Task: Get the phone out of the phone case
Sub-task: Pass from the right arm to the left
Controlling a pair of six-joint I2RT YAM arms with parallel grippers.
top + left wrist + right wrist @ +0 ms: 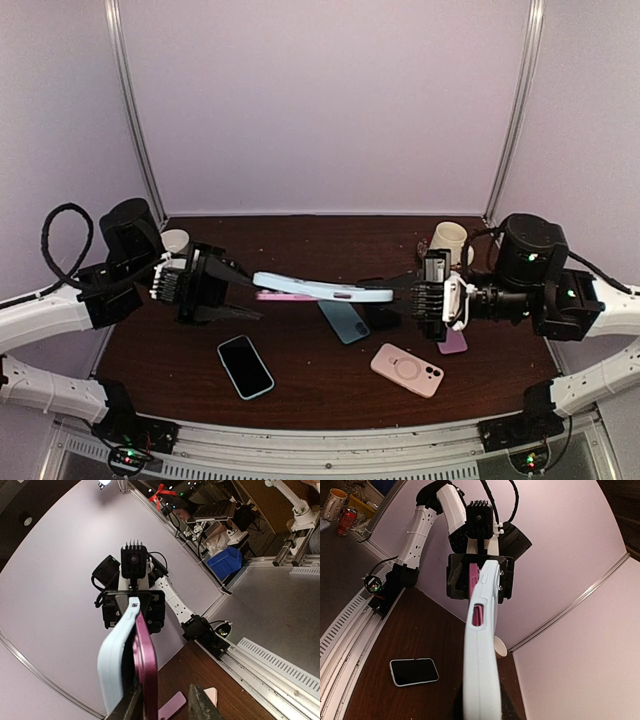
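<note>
Blue case [330,290] btwn L arm [52,314], R arm [530,262]

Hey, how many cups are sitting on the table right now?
2. The left cup stands in the back-left corner; the right cup stands toward the back right. Others may be hidden from view.

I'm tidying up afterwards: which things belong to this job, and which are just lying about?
Job: light-blue case, pink phone.
Lying about: black-screen phone, teal phone or case, pink case, lilac piece, white cup, second cup.
</note>
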